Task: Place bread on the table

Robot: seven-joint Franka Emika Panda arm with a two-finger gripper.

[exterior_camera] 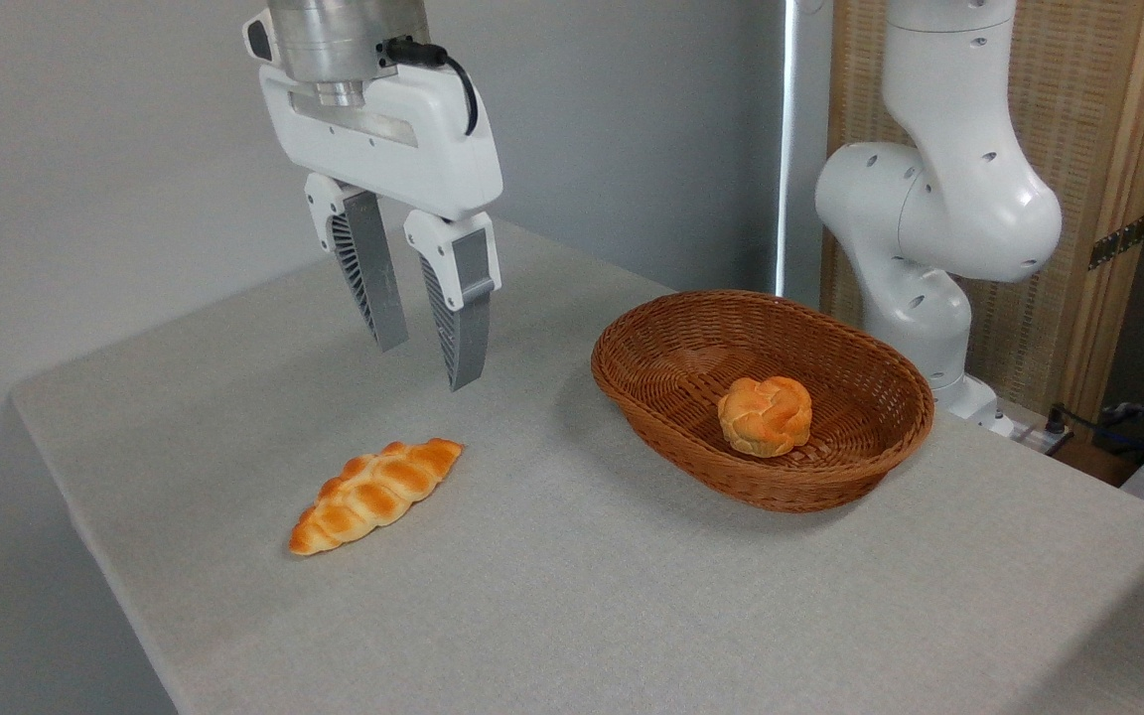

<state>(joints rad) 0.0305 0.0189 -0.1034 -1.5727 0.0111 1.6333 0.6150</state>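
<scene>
The bread, a braided golden-orange loaf with pointed ends, lies flat on the grey fabric table toward its left side. My gripper hangs in the air above and slightly right of the loaf, well clear of it. Its two grey fingers are apart with nothing between them, so it is open.
A brown oval wicker basket stands on the table to the right, with a round knotted orange bun inside. The arm's white base rises behind the basket. The table's left edge runs close to the loaf.
</scene>
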